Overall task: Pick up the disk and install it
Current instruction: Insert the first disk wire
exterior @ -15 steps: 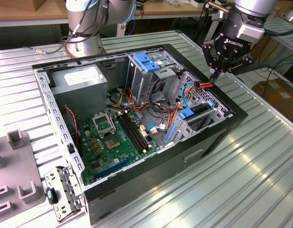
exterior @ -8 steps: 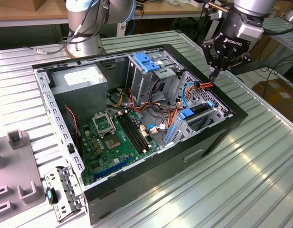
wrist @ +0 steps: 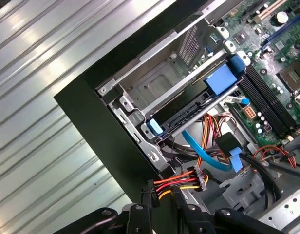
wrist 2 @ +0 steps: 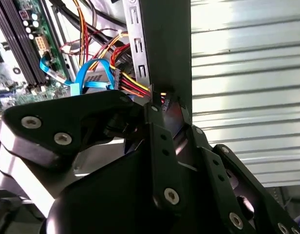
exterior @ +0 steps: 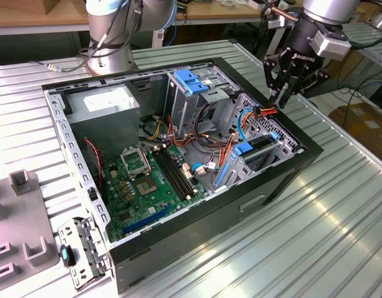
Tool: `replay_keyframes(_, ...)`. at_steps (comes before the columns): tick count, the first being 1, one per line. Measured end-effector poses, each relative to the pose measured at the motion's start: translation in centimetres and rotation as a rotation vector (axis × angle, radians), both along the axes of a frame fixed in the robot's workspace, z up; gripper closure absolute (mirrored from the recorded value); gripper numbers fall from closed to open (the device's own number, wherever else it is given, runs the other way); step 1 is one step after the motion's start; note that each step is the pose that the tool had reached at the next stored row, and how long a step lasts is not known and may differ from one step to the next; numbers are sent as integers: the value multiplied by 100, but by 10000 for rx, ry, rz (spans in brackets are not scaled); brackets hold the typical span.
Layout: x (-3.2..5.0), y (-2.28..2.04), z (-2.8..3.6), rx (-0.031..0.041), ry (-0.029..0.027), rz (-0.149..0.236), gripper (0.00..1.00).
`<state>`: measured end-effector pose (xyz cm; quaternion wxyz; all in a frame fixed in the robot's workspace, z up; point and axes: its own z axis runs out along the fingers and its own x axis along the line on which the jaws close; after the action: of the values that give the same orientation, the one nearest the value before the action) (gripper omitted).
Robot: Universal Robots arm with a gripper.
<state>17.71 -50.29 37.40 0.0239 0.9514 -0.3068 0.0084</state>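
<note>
Claw (exterior: 283, 99): upper right of the exterior view, above the computer case (exterior: 284, 180) rim, beside a bundle of red, yellow and black wires (wrist: 181, 181); I see its fingers slightly apart, holding nothing. Disk (wrist: 208, 92): seated in the metal bay at the case's corner, blue tabs showing, apart from my claw. Worktop (exterior: 327, 230): ribbed metal.

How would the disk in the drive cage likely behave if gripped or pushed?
The disk looks a rigid flat slab, probably stiff and heavy for its size. Its blue tab seems thin plastic, likely flexing. Held between cage rails, it should slide, not tip.
</note>
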Motion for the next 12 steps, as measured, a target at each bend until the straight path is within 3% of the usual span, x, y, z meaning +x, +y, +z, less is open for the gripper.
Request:
replay_keyframes(5, 0, -17, -15, -1, -20, 785, 70)
replay_keyframes(12, 0, -61, -53, -6, -230, 1382, 70)
